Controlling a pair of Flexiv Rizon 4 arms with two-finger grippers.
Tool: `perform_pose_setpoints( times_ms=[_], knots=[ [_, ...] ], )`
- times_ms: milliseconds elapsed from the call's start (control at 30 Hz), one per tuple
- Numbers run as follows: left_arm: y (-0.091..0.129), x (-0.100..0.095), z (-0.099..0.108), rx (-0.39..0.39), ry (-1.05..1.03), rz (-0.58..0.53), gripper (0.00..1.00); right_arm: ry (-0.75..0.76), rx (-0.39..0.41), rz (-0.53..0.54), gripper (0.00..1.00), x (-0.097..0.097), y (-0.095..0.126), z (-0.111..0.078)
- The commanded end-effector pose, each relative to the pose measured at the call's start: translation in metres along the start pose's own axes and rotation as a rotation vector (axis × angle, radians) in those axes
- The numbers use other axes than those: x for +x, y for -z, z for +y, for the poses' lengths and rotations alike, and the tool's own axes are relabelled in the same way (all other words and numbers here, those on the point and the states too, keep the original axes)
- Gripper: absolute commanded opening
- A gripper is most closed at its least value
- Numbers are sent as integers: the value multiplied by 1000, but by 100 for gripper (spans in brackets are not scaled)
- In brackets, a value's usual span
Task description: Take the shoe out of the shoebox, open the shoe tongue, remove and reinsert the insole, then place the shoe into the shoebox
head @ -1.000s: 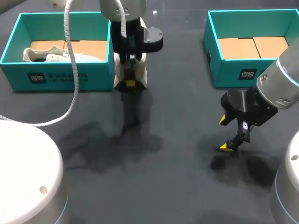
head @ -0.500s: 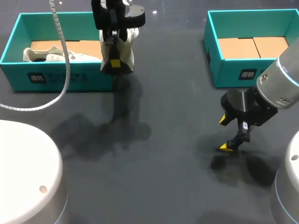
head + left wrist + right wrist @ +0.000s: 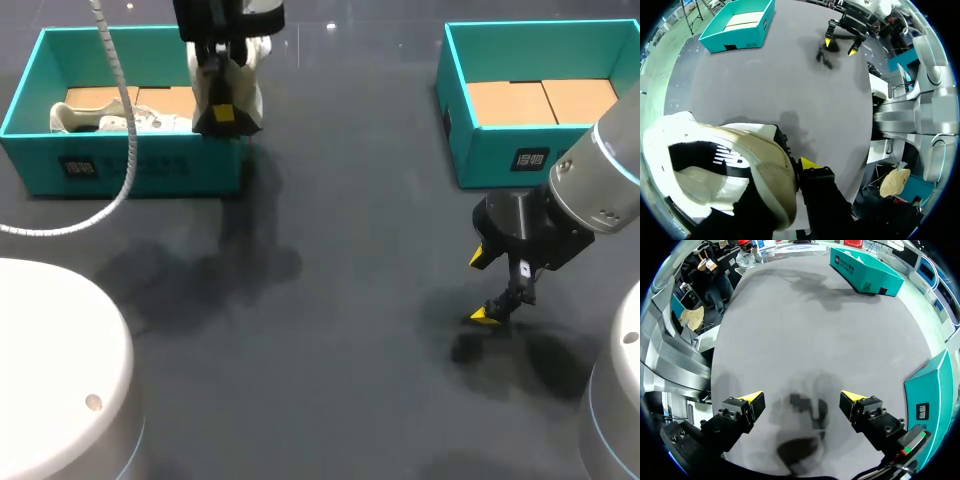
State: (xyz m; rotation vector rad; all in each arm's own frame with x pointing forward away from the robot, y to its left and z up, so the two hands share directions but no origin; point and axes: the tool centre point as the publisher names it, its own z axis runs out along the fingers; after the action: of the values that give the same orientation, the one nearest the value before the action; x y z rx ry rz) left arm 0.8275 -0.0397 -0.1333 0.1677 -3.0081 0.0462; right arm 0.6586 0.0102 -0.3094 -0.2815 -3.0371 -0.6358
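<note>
A cream shoe (image 3: 247, 88) with a white logo hangs upright in my left gripper (image 3: 224, 112), which is shut on it over the right end of the left teal shoebox (image 3: 130, 168). In the left wrist view the shoe (image 3: 730, 170) fills the space by the gripper (image 3: 790, 170) and hides one finger; one yellow tip shows. A second pale shoe (image 3: 95, 120) lies inside that box on its cardboard floor. My right gripper (image 3: 483, 288) hangs open and empty low over the table at the right, its fingers (image 3: 751, 401) spread wide above bare tabletop.
A second teal shoebox (image 3: 510, 155) stands at the back right, holding only cardboard, just beyond my right gripper; its wall (image 3: 932, 390) is close beside that gripper. The dark table (image 3: 330, 340) lies between the two boxes. A white cable (image 3: 125, 150) hangs from my left arm across the left box.
My left arm has carried the shoe back and to the left, from in front of the left box's right corner to over its right end. The right arm has not moved.
</note>
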Motion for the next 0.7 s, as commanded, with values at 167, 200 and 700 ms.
perform_pose_setpoints(
  times_ms=[167, 200, 700],
  knots=[
    [25, -31, 48, 18, 24, 0, 0, 0, 0, -4, 100, 2, -1, -1],
    [27, -37, 54, 18, 22, 5, 0, 0, 0, -4, 100, 2, -1, -1],
    [52, -125, 143, -4, 23, 8, 0, 0, 0, -4, 100, 2, -1, -1]
  ],
)
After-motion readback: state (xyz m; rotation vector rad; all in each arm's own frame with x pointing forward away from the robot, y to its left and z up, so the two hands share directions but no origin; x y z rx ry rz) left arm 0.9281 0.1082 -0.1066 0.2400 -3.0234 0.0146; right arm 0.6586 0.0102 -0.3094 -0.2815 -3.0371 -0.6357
